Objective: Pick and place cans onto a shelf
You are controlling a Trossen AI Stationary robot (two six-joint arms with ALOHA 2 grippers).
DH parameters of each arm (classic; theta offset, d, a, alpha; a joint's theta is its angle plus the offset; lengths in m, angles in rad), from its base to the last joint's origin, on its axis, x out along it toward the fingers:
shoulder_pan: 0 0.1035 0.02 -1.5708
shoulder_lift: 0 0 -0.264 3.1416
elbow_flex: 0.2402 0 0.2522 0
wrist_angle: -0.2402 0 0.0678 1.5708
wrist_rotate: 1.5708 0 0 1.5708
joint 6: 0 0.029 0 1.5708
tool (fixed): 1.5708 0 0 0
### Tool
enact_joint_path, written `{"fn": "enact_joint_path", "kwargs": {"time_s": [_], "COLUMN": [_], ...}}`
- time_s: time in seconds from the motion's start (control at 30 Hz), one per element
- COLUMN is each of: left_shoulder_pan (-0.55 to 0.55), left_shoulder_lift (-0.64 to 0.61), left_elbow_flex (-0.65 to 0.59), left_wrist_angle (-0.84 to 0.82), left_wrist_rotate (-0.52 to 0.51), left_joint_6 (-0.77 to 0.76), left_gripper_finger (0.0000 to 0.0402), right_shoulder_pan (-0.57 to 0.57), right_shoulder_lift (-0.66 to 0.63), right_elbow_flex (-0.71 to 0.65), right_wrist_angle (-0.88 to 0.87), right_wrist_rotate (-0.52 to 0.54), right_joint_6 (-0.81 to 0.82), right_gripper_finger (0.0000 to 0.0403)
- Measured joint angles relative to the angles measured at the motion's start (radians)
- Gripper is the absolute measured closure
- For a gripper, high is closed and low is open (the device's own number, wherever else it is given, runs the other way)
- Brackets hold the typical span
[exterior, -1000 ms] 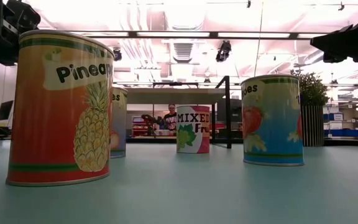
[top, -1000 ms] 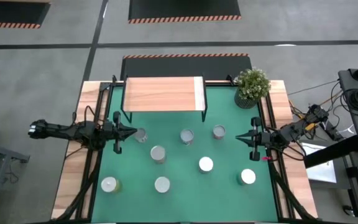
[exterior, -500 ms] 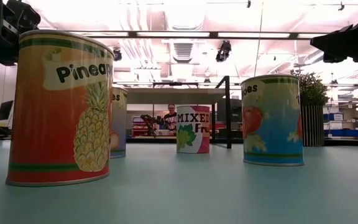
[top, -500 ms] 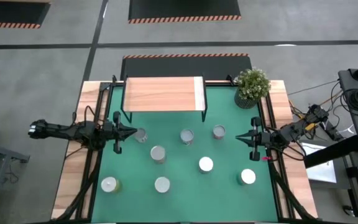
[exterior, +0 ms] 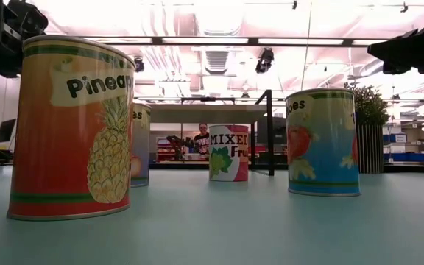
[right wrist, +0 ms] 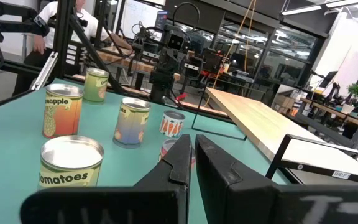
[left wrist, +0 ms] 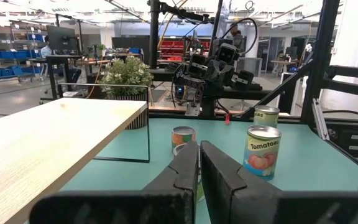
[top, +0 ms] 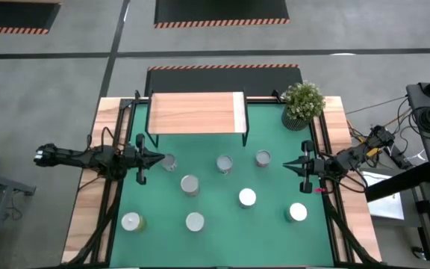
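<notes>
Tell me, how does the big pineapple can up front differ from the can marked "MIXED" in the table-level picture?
The pineapple can stands nearest the camera and fills much of the frame; the mixed fruit can stands far back and looks small. The pineapple can's label is orange and yellow with a pineapple drawing; the mixed fruit can's label is white with green and pink. Both stand upright on the green table, untouched by any claw.

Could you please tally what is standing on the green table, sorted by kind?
Cans: 8, the first one near the left claw, none yet on the shelf.
Shelf: 1
Potted plant: 1
Total: 10
</notes>
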Motion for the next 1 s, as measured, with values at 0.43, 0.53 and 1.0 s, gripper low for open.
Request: {"fn": "enact_joint_path", "kwargs": {"time_s": [0.43, 0.53, 1.0], "left_shoulder_pan": [0.0, 0.0, -0.001], "left_shoulder_lift": [0.0, 0.0, 0.011], "left_elbow_flex": [0.0, 0.0, 0.0], "left_wrist_angle": [0.023, 0.111, 0.415], "left_wrist_rotate": [0.0, 0.001, -0.011], "left_joint_6": [-0.002, -0.017, -0.268], "left_gripper_finger": [0.0402, 0.0402, 0.0402], "right_shoulder_pan": [0.0, 0.0, -0.049], "right_shoulder_lift": [0.0, 0.0, 0.0], "right_elbow_flex": [-0.001, -0.005, -0.003], "right_wrist_angle": [0.012, 0.093, 0.416], "right_wrist_rotate": [-0.015, -0.025, 0.015], "right_joint_6": [-0.071, -0.02, -0.05], "right_gripper_finger": [0.039, 0.039, 0.039]}}
